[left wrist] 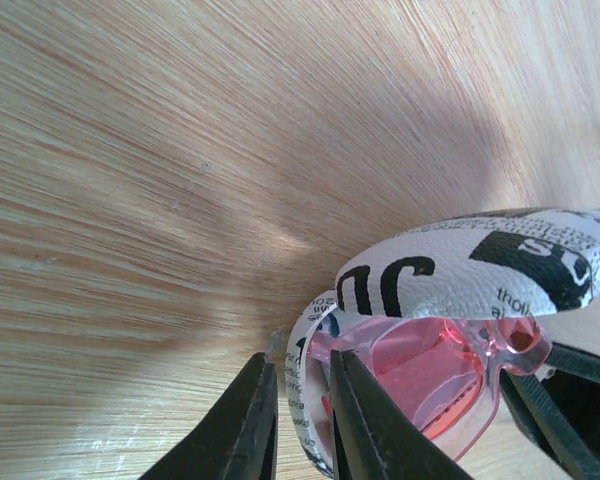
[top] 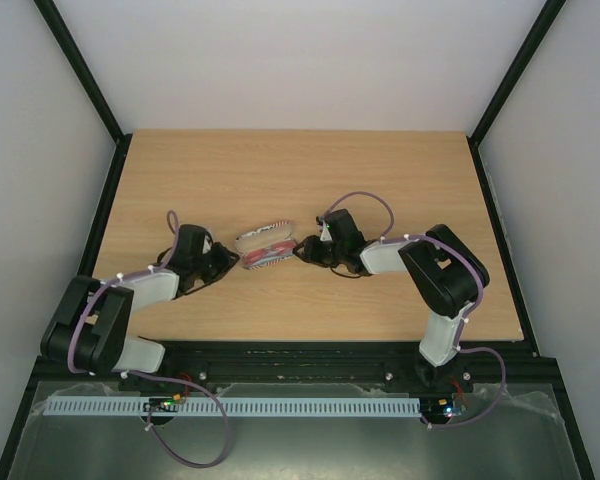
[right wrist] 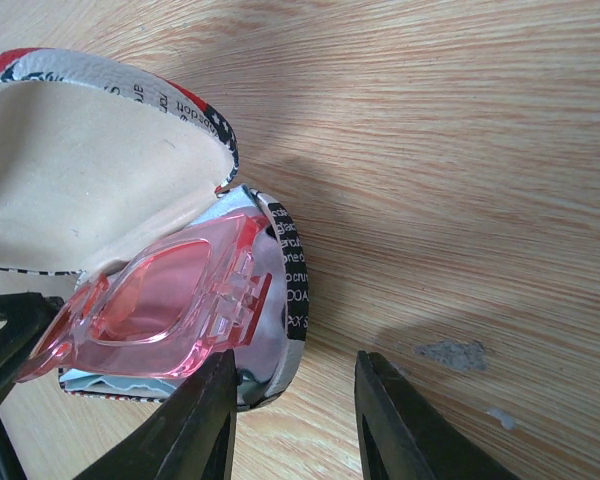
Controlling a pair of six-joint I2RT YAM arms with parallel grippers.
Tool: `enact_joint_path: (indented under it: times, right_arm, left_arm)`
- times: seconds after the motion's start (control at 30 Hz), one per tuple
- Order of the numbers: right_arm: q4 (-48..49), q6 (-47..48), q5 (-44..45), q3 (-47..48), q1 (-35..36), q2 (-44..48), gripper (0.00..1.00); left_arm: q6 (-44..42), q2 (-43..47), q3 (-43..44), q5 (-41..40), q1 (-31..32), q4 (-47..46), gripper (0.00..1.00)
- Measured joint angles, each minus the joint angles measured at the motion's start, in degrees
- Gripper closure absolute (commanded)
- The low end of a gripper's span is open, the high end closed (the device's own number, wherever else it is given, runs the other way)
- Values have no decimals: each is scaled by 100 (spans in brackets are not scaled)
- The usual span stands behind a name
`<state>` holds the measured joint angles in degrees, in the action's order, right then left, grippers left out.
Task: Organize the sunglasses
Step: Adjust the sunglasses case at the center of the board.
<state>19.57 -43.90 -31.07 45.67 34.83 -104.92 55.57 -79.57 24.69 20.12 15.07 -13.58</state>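
From above, the sunglasses [top: 267,256] lie inside the open case [top: 263,241] on the wooden table [top: 280,180]. The case sits right between the two grippers. The left gripper [top: 223,262] is at one end of it and the right gripper [top: 302,250] is at the other end. From up here it is hard to tell how wide either one is.

The left wrist camera shows the left gripper [left wrist: 302,365] nearly closed. Its two dark fingers [left wrist: 370,430] are on either side of the thin edge of the bottom half of the case [left wrist: 310,400]. One finger is outside the case and one is inside. The pink-red sunglasses [left wrist: 430,370] are just past the inside finger, tucked under the lid, which has black letters on it.

The right wrist camera shows the right gripper [right wrist: 298,372] with its fingers [right wrist: 400,430] partly open. It holds nothing, and bare wood shows in the gap. The end of the case [right wrist: 285,290] is just in front of the fingertips, nearer one finger. The lid stands up, showing its tan inside. The sunglasses [right wrist: 160,310] rest in the bottom half.
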Motion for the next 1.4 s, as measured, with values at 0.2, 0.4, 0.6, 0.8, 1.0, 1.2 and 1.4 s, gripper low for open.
enact_joint_path:
  times: [0.2,0.4,0.6,0.8,1.0,1.2,1.4]
  right_arm:
    - [2,0,-2,0,2,-2,67]
    - [13,0,-2,0,0,-9,67]
    - [20,0,-9,0,2,-13,66]
    - [37,0,-13,0,2,-15,64]
    - [52,4,-13,-31,2,24,60]
    - [52,-2,-28,-264,2,271,54]
    - [195,2,-133,-737,0,920,50]
  left_arm:
    - [-125,-146,-44,269,2,-210,81]
    - [-162,-363,-44,345,0,-282,91]
    - [-247,-404,-44,339,2,-286,96]
    - [-426,-422,-44,227,2,-258,98]
    - [-584,-420,4,57,131,-153,98]
    - [-671,-417,201,-229,306,125,98]
    - [-697,-402,295,-420,391,289,98]
